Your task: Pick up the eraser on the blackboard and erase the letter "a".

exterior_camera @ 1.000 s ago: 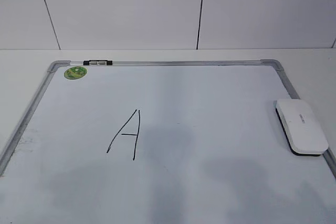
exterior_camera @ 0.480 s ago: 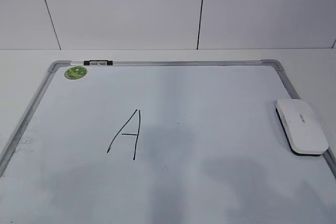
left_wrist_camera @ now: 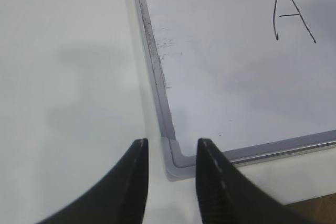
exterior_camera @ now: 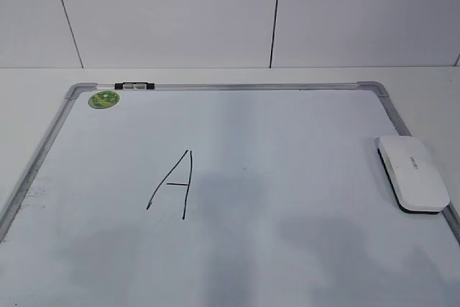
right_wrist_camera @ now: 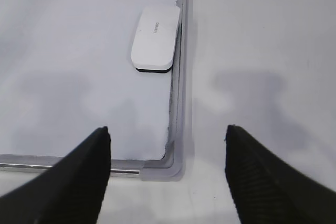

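Note:
The white eraser (exterior_camera: 413,172) lies flat at the right edge of the blackboard (exterior_camera: 287,134), a white board in a silver frame. It also shows in the right wrist view (right_wrist_camera: 155,37). A tall angular capital "A" (exterior_camera: 175,183) is drawn left of the board's middle and also shows in the left wrist view (left_wrist_camera: 291,19). No small lowercase "a" shows in any view. My left gripper (left_wrist_camera: 172,142) is open and empty above the board's near left corner. My right gripper (right_wrist_camera: 168,129) is wide open and empty above the near right corner (right_wrist_camera: 176,166), short of the eraser. Neither gripper shows in the exterior view.
A round green sticker (exterior_camera: 103,99) and a black-and-silver clip (exterior_camera: 134,86) sit at the board's far left corner. The board lies on a white table (right_wrist_camera: 262,51) with a white panelled wall (exterior_camera: 172,12) behind. Dark smudges mark the left frame (left_wrist_camera: 152,45).

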`<move>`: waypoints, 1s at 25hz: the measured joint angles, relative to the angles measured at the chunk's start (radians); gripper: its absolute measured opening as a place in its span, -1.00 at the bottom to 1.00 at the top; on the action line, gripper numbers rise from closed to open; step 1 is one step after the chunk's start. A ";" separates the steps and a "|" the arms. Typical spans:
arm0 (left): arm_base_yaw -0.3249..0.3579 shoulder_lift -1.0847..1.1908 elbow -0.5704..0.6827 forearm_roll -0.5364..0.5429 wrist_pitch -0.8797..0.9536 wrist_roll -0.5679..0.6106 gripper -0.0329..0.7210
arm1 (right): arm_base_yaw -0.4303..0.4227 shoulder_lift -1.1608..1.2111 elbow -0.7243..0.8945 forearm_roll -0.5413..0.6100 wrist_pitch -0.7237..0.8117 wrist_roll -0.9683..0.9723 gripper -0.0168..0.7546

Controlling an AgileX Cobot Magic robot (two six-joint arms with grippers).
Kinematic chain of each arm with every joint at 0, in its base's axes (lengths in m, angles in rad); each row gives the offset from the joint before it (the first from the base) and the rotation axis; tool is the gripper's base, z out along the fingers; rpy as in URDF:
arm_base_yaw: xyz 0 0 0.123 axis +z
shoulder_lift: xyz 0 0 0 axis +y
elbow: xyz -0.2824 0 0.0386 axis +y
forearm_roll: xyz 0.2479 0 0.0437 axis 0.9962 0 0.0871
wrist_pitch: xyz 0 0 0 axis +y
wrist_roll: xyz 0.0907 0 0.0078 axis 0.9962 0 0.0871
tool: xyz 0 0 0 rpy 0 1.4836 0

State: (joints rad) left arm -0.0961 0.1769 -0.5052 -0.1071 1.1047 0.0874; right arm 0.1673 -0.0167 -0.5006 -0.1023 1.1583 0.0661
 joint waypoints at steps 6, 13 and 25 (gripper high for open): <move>0.000 -0.016 0.000 0.000 0.000 0.000 -0.29 | 0.000 0.000 0.000 0.000 0.000 0.000 0.45; 0.000 -0.145 0.000 0.000 0.000 0.000 -0.29 | 0.000 0.000 0.000 0.000 -0.002 0.000 0.45; 0.028 -0.166 0.002 0.001 0.000 0.000 -0.29 | -0.019 0.000 0.000 0.000 -0.006 0.000 0.45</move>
State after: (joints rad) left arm -0.0683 0.0107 -0.5028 -0.1063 1.1047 0.0874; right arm 0.1481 -0.0167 -0.5006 -0.1023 1.1519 0.0661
